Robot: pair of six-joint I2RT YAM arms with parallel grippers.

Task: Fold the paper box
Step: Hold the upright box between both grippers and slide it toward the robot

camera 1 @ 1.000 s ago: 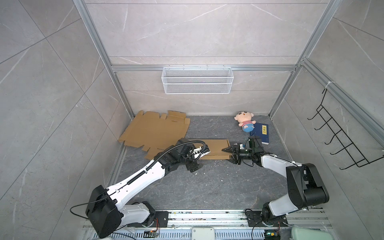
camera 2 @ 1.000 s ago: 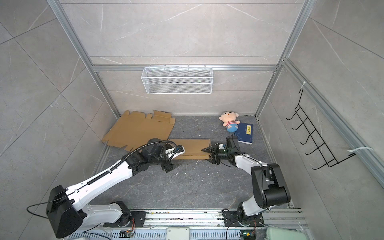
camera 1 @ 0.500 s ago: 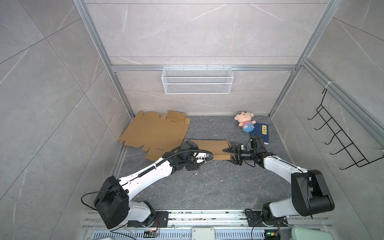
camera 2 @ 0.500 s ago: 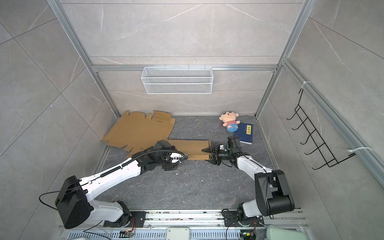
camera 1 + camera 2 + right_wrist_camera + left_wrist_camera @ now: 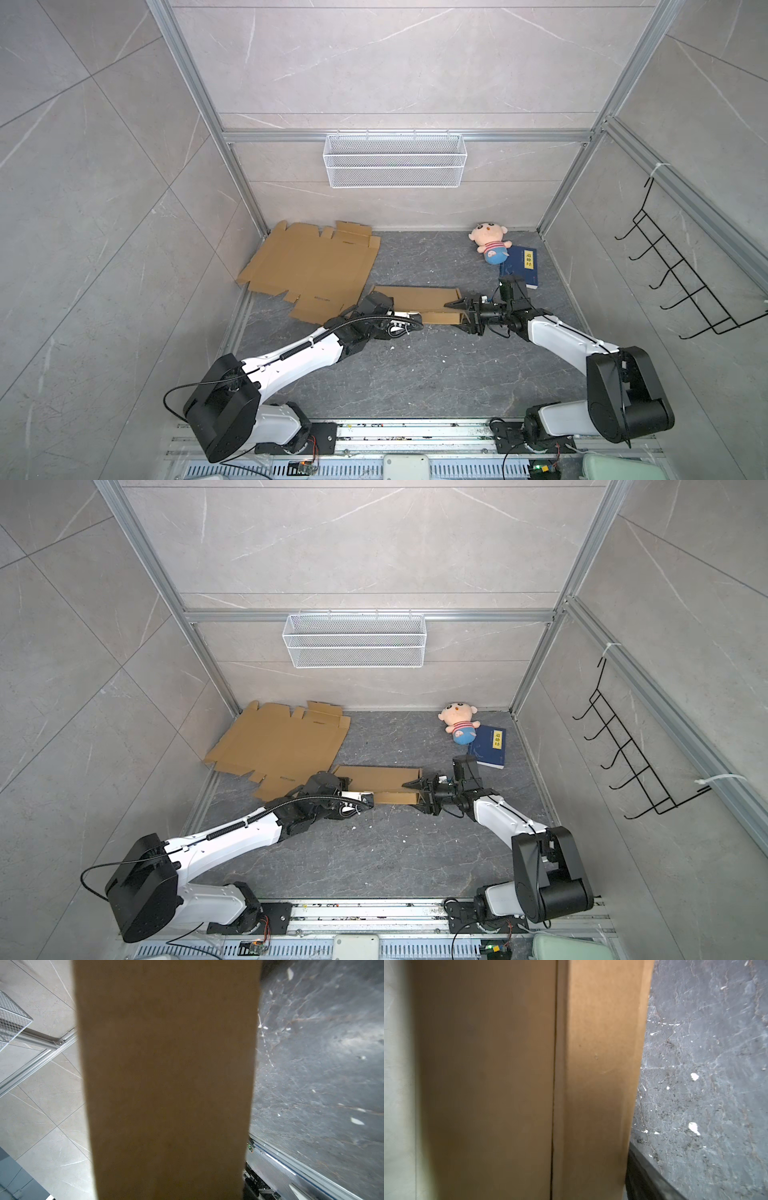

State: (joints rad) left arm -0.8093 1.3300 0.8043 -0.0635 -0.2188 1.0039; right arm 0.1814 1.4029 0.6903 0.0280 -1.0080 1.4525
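Observation:
The paper box (image 5: 415, 300) (image 5: 380, 777) is a long, partly folded brown carton held up off the dark floor in both top views. My left gripper (image 5: 409, 322) (image 5: 361, 802) lies low along the box's near wall at its left half. Its wrist and cable hide the jaws. In the left wrist view the cardboard (image 5: 529, 1084) fills most of the frame, with one dark finger (image 5: 643, 1178) just past its edge. My right gripper (image 5: 462, 318) (image 5: 424, 796) straddles the box's right end, one finger above and one in front. Cardboard (image 5: 166, 1084) fills the middle of the right wrist view.
A flat unfolded cardboard sheet (image 5: 311, 270) lies at the back left, touching the side wall. A plush doll (image 5: 490, 245) and a blue book (image 5: 521, 268) sit at the back right. A wire basket (image 5: 395, 160) hangs on the back wall, a hook rack (image 5: 681, 282) on the right wall.
My left arm has dropped lower along the box's near wall, and its jaws have narrowed. The right gripper has stayed at the box's right end.

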